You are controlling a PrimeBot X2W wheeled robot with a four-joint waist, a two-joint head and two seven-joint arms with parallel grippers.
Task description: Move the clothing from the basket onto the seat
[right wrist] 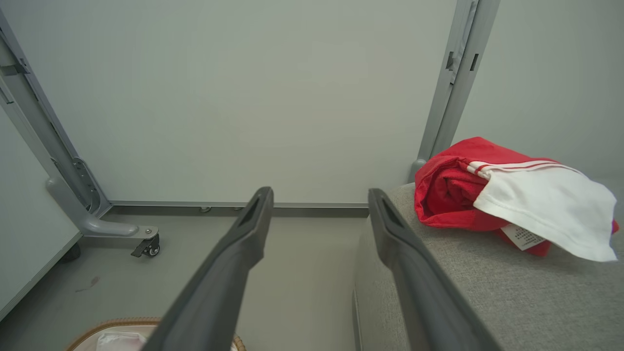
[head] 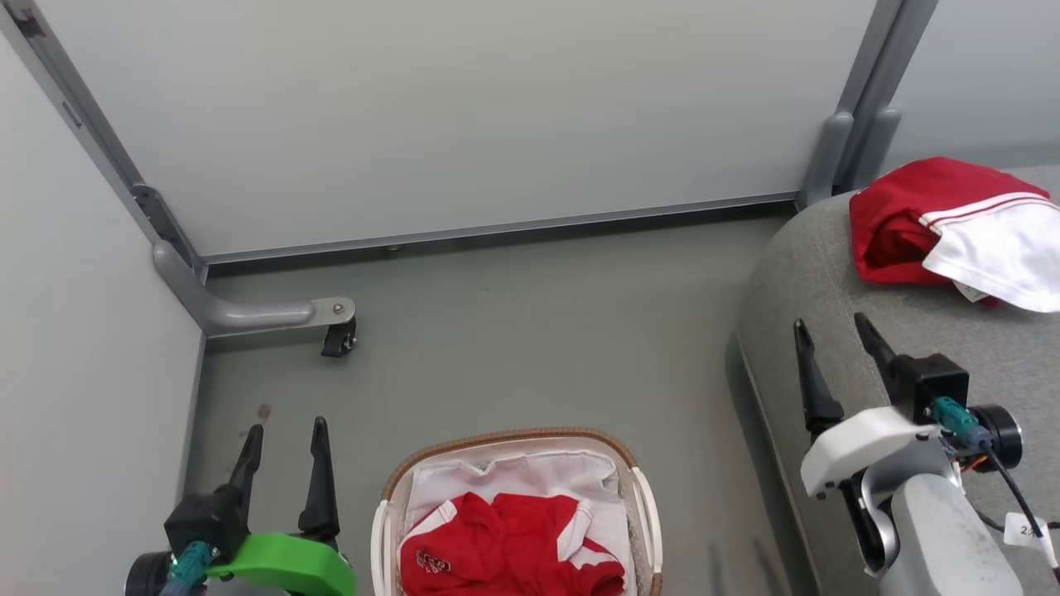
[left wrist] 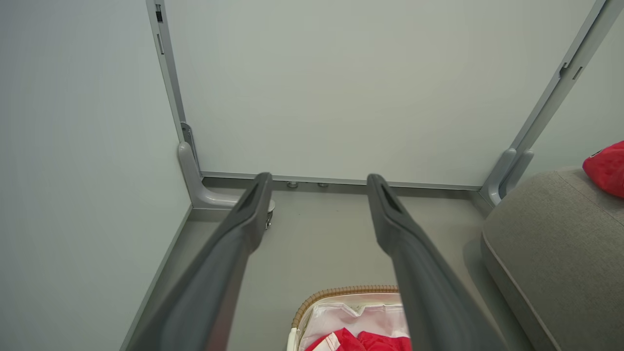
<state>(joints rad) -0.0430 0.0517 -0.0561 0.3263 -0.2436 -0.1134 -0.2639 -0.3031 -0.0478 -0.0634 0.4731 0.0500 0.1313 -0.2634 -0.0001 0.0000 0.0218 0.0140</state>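
The red jersey with its white sleeve lies bunched on the grey seat at the right, also seen as the jersey on the seat. Red shorts with white trim lie inside the cream basket on its white liner, low in the middle; shorts and basket peek in the left wrist view. My left gripper stands open and empty left of the basket. My right gripper is open and empty over the seat's rounded edge.
Pale partition panels close the back and left. A grey panel foot with a black caster stands on the grey floor at the left. A grey post rises behind the seat. Bare floor lies between basket and seat.
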